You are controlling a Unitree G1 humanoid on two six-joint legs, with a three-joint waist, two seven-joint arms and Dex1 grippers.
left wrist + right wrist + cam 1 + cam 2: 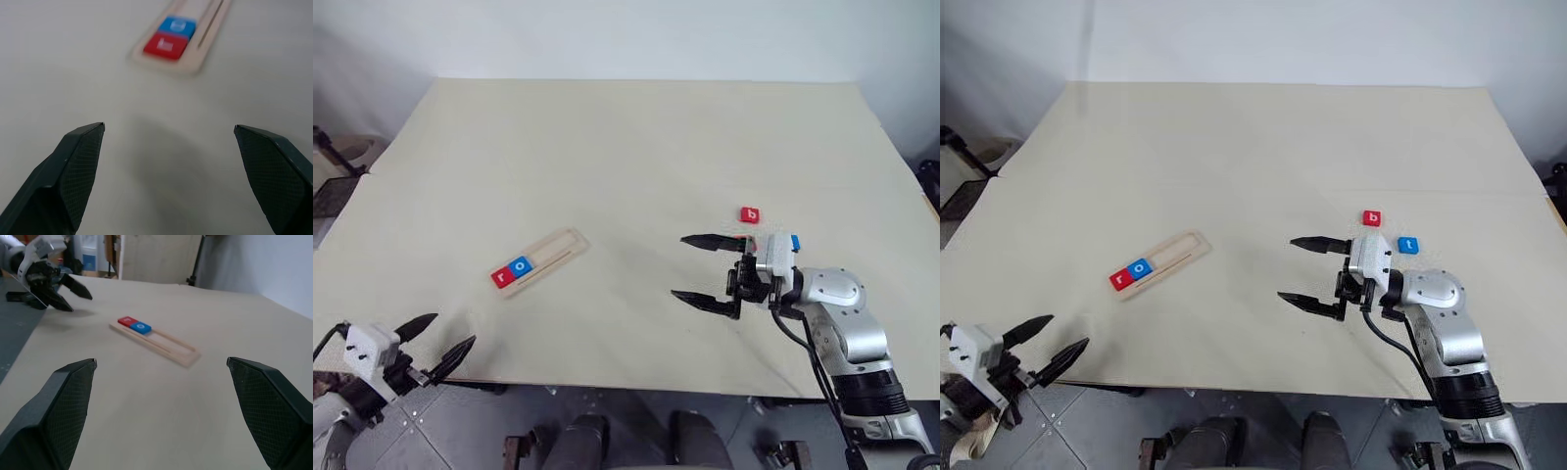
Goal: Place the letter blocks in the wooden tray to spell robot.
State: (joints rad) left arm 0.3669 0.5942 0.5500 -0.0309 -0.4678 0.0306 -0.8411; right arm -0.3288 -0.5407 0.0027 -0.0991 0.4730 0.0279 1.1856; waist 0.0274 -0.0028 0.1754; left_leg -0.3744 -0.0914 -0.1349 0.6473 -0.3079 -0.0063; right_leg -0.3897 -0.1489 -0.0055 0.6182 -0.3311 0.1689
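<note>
Block b (1372, 218) next, near table's (1234, 137) right edge.
Right gripper (1314, 271) and left gripper (440, 343) stand open, empty; b is best pinched squarely, seated beside blue o (520, 264) in wooden tray (558, 251).

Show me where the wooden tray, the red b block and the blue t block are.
wooden tray (1187, 249), right eye view, bare slot.
red b block (1372, 218), right eye view, top face.
blue t block (1409, 245), right eye view, top face.
</note>
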